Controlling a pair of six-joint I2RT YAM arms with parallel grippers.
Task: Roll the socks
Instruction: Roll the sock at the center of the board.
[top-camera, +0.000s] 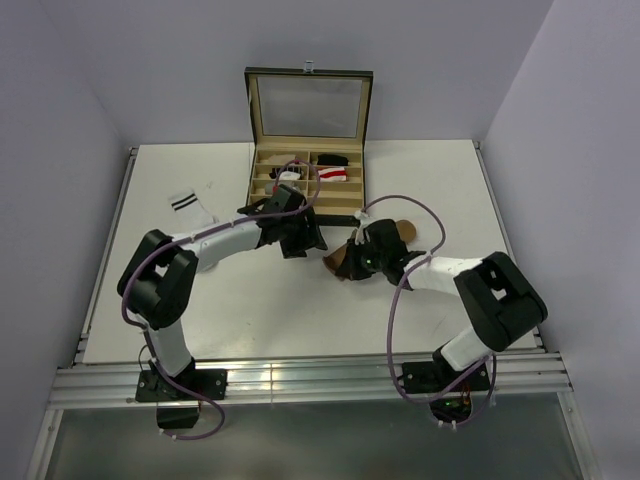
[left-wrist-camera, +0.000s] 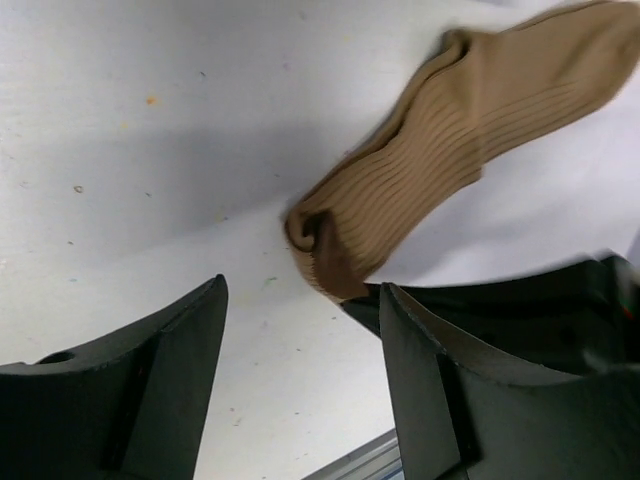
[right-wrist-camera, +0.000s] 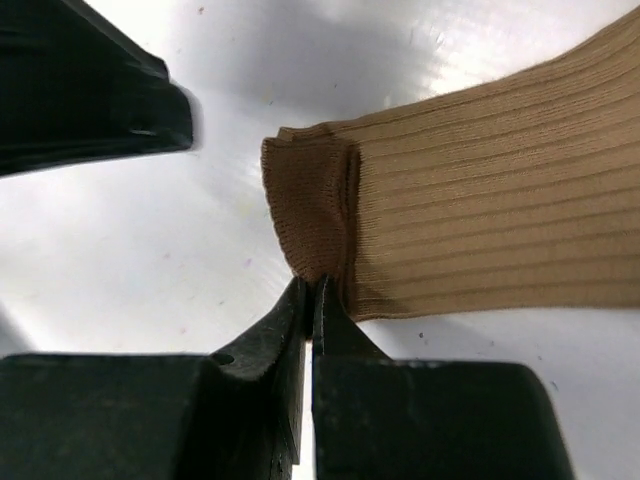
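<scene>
A tan-brown ribbed sock lies flat on the white table, its darker end folded over. My right gripper is shut on the edge of that folded end. My left gripper hangs open just left of the sock's end, with the edge of that end in view between its fingertips; from above, the left gripper sits close to the right gripper. A white sock with two dark cuff stripes lies at the back left. A red-and-white striped sock rests in a box compartment.
An open wooden organiser box with a glass lid stands at the back centre, holding dark rolled bundles. Grey walls close in the table on three sides. The metal rail runs along the near edge.
</scene>
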